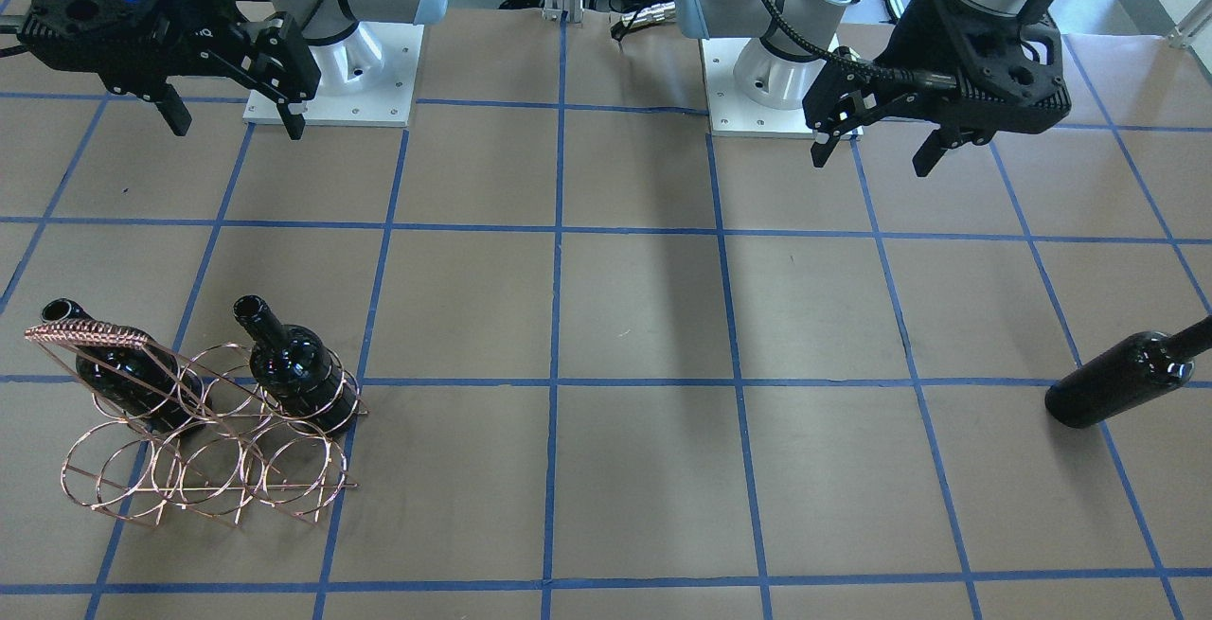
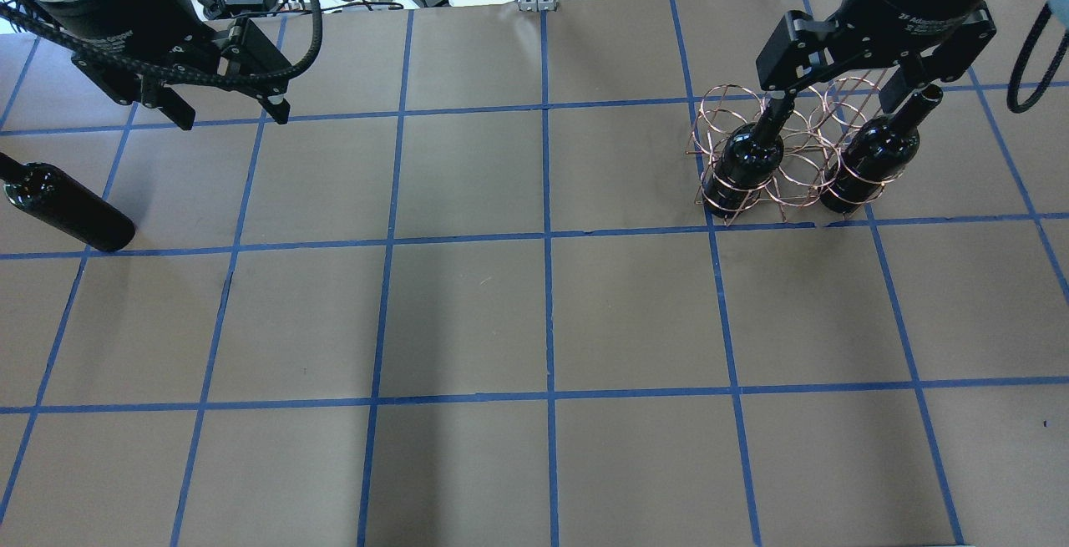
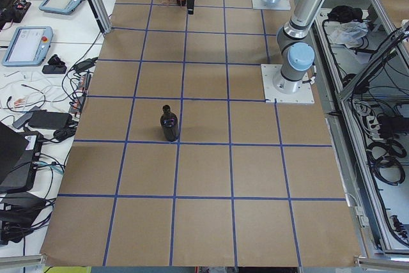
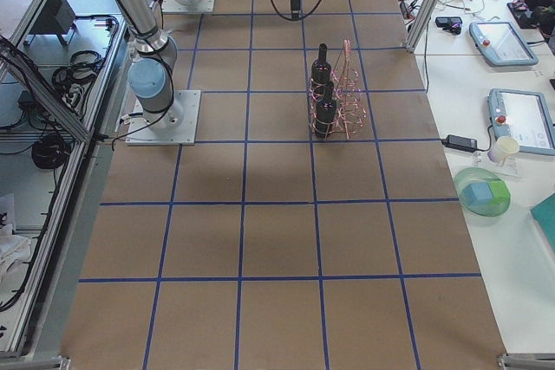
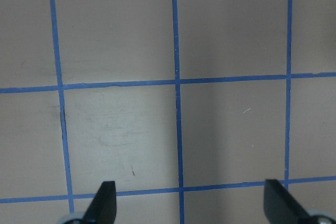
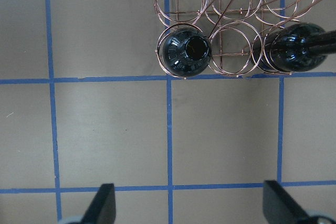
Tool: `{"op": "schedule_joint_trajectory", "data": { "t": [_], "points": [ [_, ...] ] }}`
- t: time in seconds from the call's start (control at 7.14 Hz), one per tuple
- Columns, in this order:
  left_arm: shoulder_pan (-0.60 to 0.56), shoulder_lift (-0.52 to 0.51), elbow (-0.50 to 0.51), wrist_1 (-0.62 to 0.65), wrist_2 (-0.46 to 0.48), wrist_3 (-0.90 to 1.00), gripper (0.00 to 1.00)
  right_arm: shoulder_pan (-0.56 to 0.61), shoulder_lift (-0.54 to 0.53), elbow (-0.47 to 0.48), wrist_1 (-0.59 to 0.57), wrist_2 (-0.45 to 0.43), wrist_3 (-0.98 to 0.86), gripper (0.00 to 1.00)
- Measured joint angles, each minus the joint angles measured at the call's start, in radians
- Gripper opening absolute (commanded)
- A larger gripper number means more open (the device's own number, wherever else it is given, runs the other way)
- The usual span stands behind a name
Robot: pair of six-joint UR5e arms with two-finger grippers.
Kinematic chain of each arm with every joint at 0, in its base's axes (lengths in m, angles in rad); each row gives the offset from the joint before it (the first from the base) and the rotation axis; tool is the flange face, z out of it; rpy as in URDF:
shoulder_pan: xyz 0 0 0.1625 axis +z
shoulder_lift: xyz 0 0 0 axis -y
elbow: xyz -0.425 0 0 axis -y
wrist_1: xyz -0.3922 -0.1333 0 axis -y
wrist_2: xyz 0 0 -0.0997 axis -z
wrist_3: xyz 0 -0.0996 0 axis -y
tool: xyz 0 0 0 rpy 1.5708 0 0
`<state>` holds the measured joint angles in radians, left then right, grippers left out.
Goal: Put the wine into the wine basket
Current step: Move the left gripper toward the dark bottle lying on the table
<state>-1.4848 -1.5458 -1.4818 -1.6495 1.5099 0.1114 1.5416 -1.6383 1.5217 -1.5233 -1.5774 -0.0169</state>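
Starting at the robot's left, the loose wine point(image 2: 71, 211) stands upright on the tabletop point(image 2: 468, 321), neck up. It sits outboard of and below the left claw point(image 2: 231, 115), which hangs spread and empty, so that arm is your nearer one. Well apart to the right, the wine basket point(image 2: 795, 164) has its middle ring unfilled between two seated bottles point(image 2: 746, 164). The right claw point(image 2: 838, 108) hovers spread above it.

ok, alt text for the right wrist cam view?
Seen from above, a copper wire wine basket at the frame's top holds two dark bottles upright in its nearer row's end loops, the left-hand bottle and the right-hand bottle, with the middle loop empty. Below, the right gripper is open and empty over the blue-taped table.
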Motion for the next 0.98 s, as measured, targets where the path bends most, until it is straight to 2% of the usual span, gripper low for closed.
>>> {"op": "schedule_joint_trajectory", "data": {
  "t": [0.56, 0.7, 0.98],
  "points": [
    [0.023, -0.001, 0.005, 0.019, 0.004, -0.021, 1.0, 0.0, -0.001, 0.0, 0.0, 0.0, 0.0, 1.0],
    [0.073, -0.007, 0.012, 0.029, 0.003, -0.009, 1.0, 0.0, -0.001, 0.0, 0.0, -0.001, 0.0, 1.0],
    [0.253, -0.029, 0.018, 0.034, -0.016, 0.115, 1.0, 0.0, 0.0, 0.0, 0.0, 0.0, 0.0, 1.0]
  ]
}}
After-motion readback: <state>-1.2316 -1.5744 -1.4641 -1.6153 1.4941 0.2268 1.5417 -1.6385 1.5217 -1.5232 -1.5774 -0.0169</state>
